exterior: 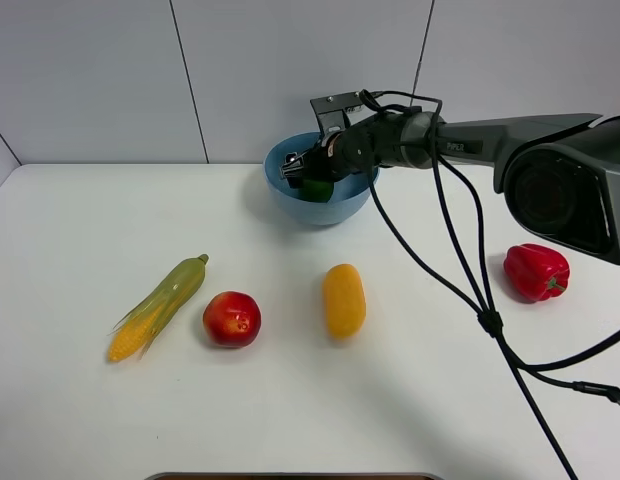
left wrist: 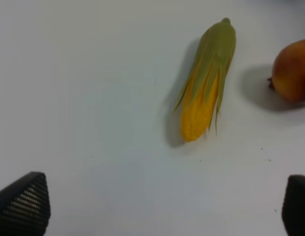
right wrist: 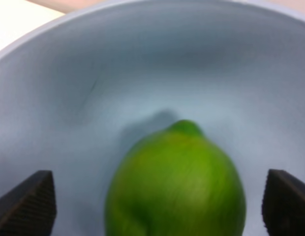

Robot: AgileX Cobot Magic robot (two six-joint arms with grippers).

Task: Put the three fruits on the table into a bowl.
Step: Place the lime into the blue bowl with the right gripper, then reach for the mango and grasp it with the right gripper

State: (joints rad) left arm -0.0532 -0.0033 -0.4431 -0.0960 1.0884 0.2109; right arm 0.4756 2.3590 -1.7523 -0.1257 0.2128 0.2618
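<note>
- White smooth desk: oblong yellow-orange mango-like fruit and round red apple lie on it, apart.
- Deep light-blue glossy bowl: round green lime inside.
- Right claw in bowl, spread wide, clear of lime.
- Left claw spread wide, empty, well away from green-husked yellow corn cob.

One small pale mark stands on the dark right arm, well behind the right gripper; its letters are too small to read.
</note>
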